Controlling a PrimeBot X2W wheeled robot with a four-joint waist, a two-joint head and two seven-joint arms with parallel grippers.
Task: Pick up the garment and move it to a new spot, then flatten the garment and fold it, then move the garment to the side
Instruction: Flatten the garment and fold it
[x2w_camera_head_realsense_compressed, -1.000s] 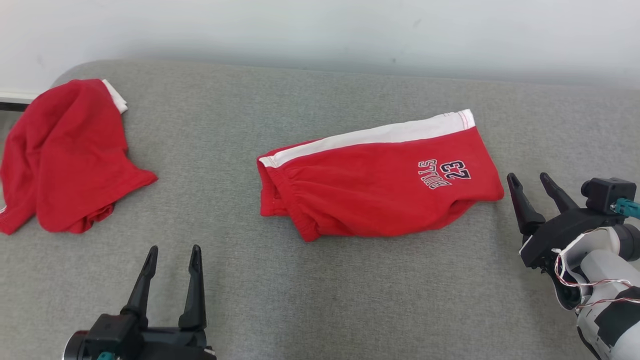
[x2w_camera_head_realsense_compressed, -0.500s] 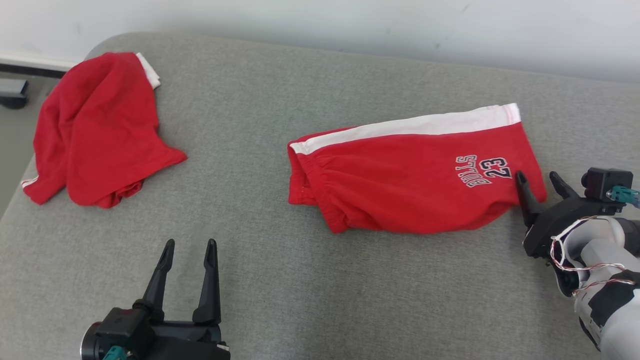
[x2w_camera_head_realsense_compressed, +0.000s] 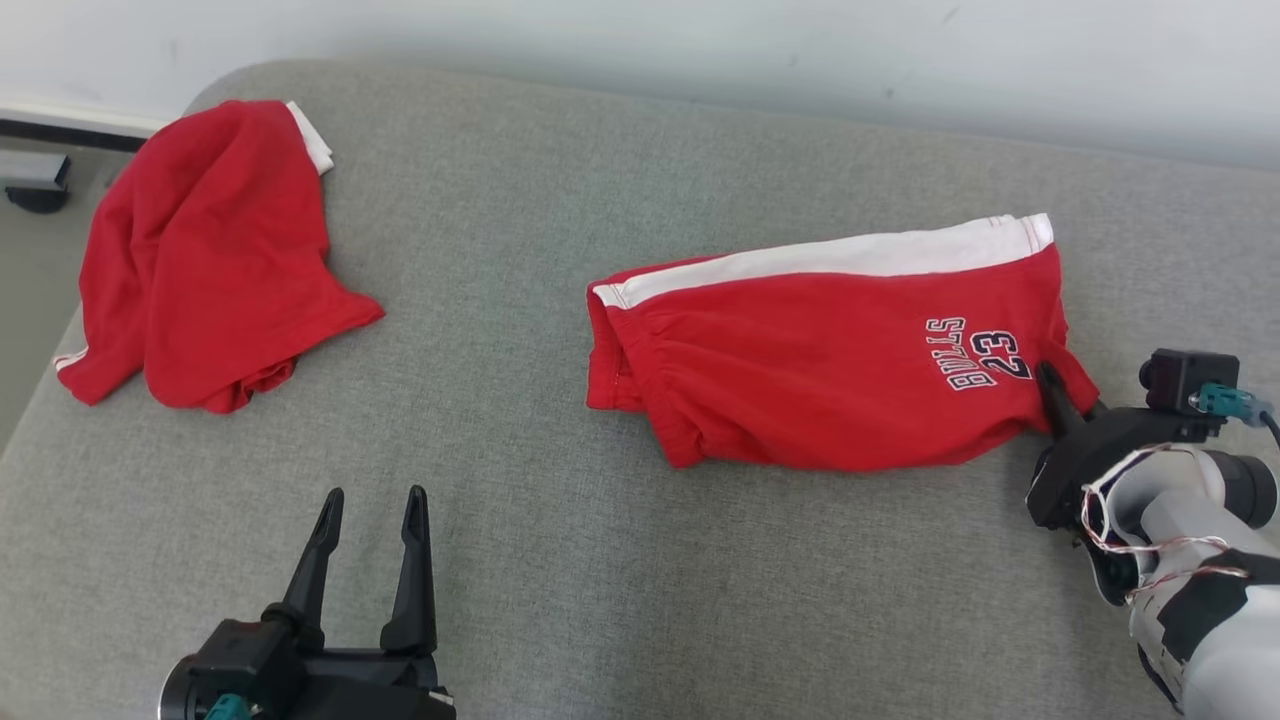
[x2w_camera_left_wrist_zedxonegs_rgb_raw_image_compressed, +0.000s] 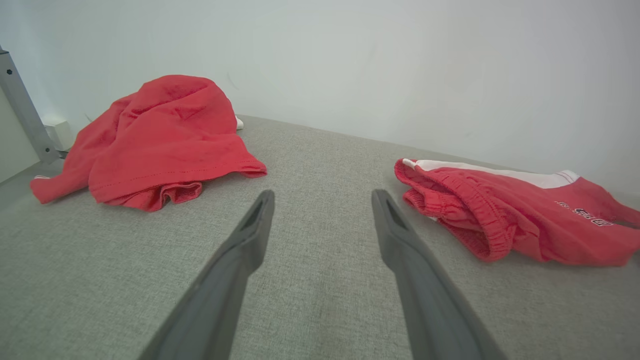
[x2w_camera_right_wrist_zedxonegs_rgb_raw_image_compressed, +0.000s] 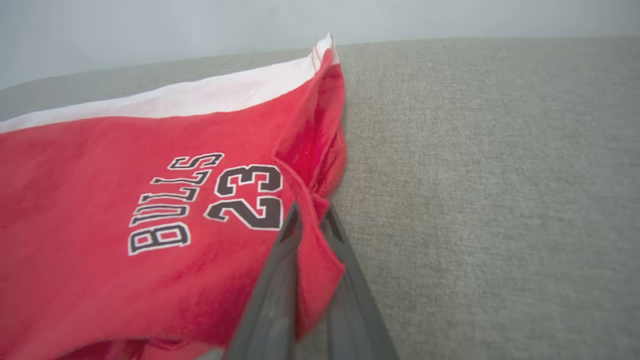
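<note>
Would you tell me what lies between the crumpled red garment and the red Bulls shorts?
Nothing but the bare grey fabric surface, as the head view shows.

"BULLS" and "23" in dark, white-edged letters on the folded red shorts (x2w_camera_head_realsense_compressed: 830, 365)

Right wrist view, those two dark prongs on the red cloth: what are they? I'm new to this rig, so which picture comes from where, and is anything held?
Those prongs are the right gripper, seen from a camera on that arm's wrist. It pinches the hem of the red Bulls 23 shorts beside the print. The head view looks down from the robot's head onto the grey padded surface, with the shorts at middle right and a crumpled red garment at far left. The left wrist view looks along the left gripper, which is open and holds nothing, pointing between the two garments.
</note>
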